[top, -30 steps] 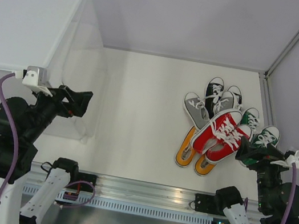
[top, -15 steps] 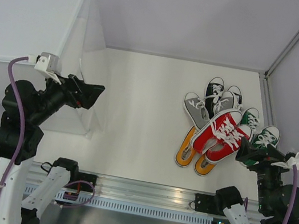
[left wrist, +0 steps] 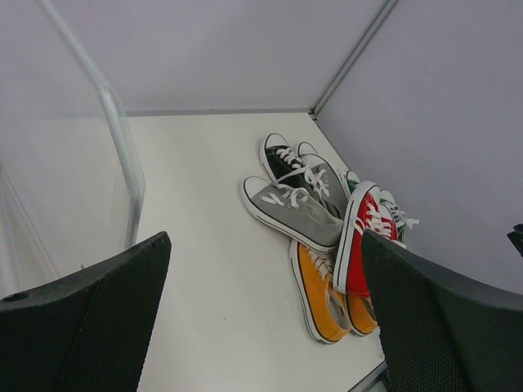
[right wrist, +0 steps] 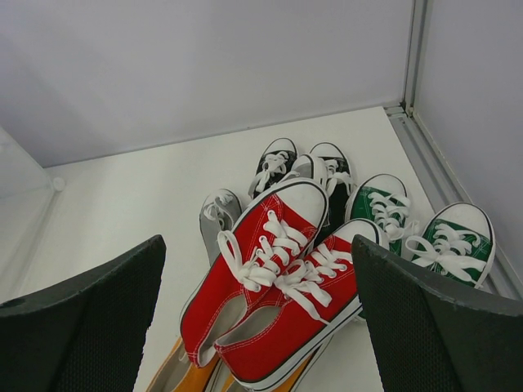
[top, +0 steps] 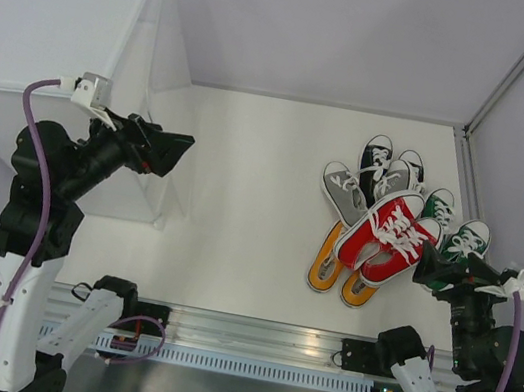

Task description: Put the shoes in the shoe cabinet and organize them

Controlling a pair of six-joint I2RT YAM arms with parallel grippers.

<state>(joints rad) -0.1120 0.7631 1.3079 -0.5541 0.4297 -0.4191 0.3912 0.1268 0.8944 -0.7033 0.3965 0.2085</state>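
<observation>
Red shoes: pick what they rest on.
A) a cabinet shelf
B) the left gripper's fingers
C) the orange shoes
C: the red shoes lie across the orange shoes, which stick out from beneath them on the table.

Mixed-colour shoes (top: pixel 387 233) piled R, white cabinet (top: pixel 58 28) far L.

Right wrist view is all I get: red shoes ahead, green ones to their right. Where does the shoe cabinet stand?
Observer: The shoe cabinet stands on the left side of the table, well apart from the shoes.
Operator: Is the left gripper holding anything?
Observer: No. The left gripper is open and empty, beside the cabinet's near right corner.
</observation>
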